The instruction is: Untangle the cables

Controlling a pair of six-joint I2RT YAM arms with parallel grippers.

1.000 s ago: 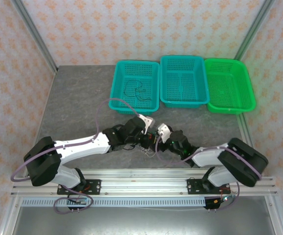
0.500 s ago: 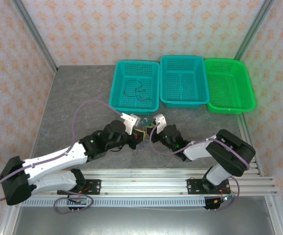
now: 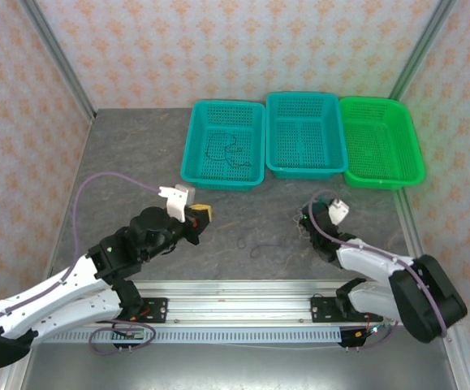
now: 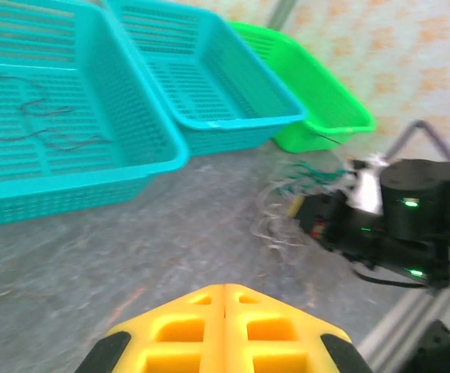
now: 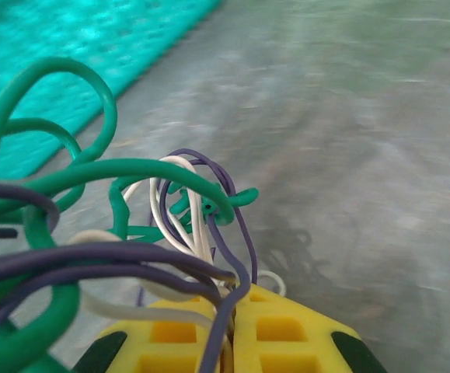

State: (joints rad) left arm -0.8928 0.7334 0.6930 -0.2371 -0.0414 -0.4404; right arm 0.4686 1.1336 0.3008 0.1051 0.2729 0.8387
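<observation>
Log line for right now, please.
left gripper shut, empty | right gripper shut on clump | loose cable on table | black cable in basket

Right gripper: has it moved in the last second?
Yes. The right gripper has swung right, from below the left basket's near-right corner to below the middle basket, shut on the cables.

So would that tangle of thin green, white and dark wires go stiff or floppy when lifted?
Probably floppy: the tangle of thin green, white and dark wires curls in loose loops. Likely light too, as the right gripper holds it by a few pinched strands. Loops may snag together.
</observation>
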